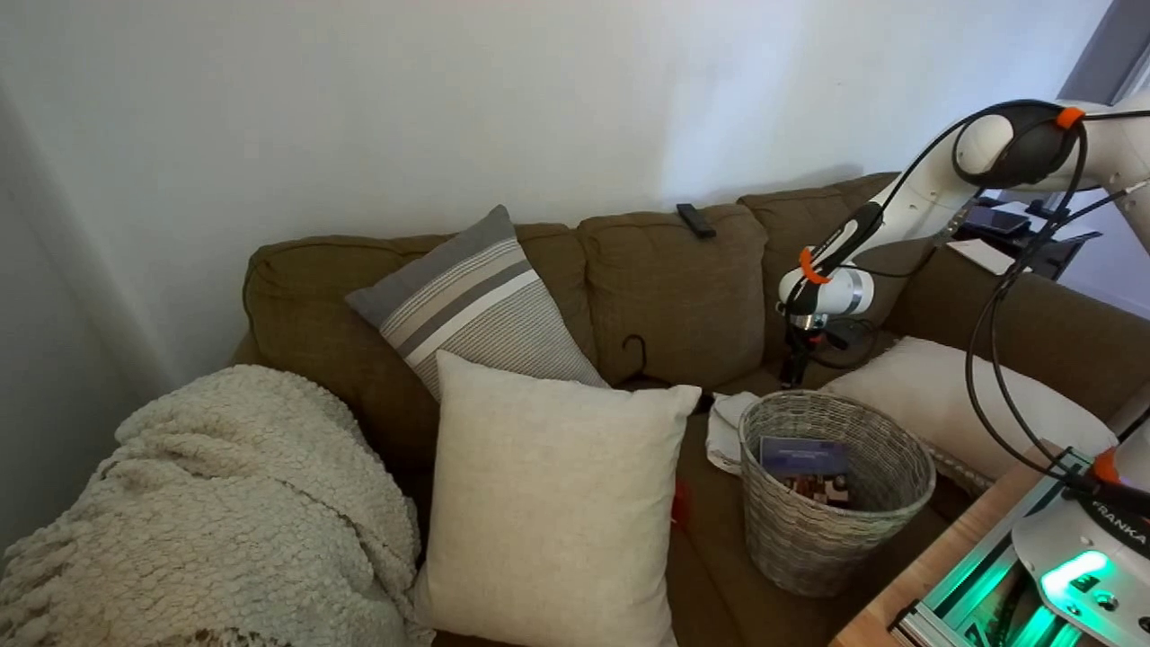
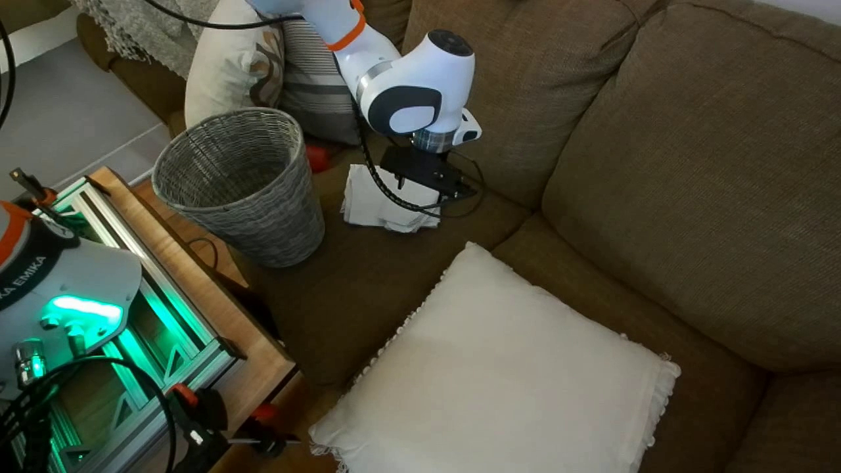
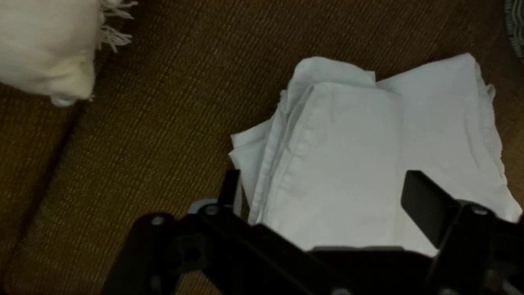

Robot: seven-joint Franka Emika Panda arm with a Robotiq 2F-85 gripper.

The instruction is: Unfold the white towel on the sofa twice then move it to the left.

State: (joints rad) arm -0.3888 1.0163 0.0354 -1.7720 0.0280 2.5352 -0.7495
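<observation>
Gripper [image 3: 323, 185]: 1, jaws spread above 1 folded towel [image 3: 348, 155] | basket [image 2: 279, 220]: 1 | pillows [image 1: 552, 503]: 3

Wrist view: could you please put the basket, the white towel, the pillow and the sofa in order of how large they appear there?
1. Sofa
2. White towel
3. Pillow, only a corner in view
4. Basket, only a sliver at the right edge

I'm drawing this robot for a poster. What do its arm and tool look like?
The arm is white and rounded, with dark panels, orange bands and black cables. Its whitish base has a green light and white FRANKA lettering. The tool is black, with two blocky fingers.
</observation>
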